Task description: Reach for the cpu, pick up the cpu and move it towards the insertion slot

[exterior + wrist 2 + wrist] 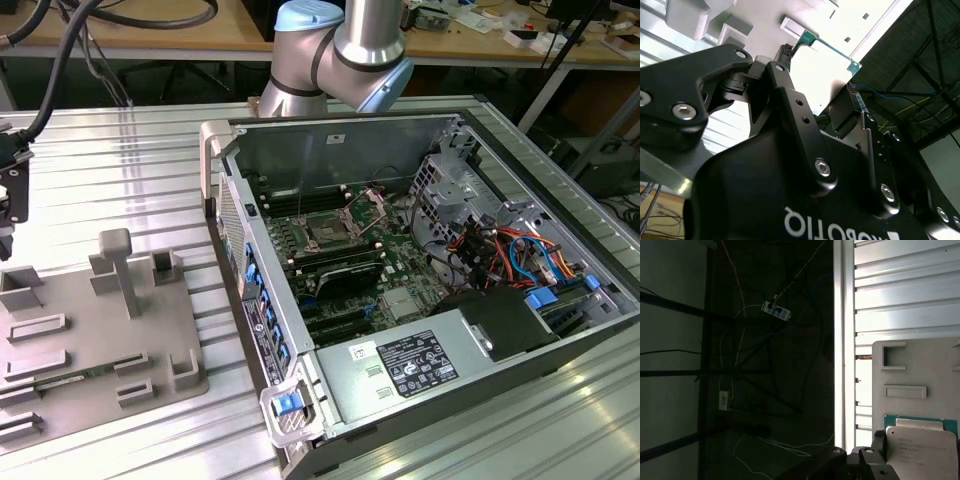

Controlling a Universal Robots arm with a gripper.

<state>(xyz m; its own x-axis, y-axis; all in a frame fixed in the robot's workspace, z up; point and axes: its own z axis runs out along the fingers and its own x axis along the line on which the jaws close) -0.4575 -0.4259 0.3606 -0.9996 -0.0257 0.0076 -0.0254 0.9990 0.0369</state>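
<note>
Black metal links of the gripper [817,74] frame a bright, silvery chip [827,57] with a thin green rim in the second wrist view. The chip sits right at the gripper's tip and spans the gap there. The tool is pinching the chip, not only standing around it.

In the first wrist view we see the chip [922,447] just beside the gripper's dark tip and over a pale grey tray [910,365]. The tray's raised blocks and a long shallow recess lie just beyond the chip. Alongside the tray runs the ribbed metal table [900,290]. Past the table's edge we see a dark space with loose cables and a power strip [776,311].

In the exterior view the gripper [8,200] hangs at the exterior view's left edge, above the tray [100,350]. Well away from it, toward the exterior view's right, an open computer case [330,140] lies on the table [120,170]. Inside the case, on the green board, we find the socket [328,233]. It is square with a dark centre, and its metal bracket [372,203] is tipped up beside it. The socket is well apart from gripper and chip. The silver-and-blue arm [345,45] rises behind the case.
</note>
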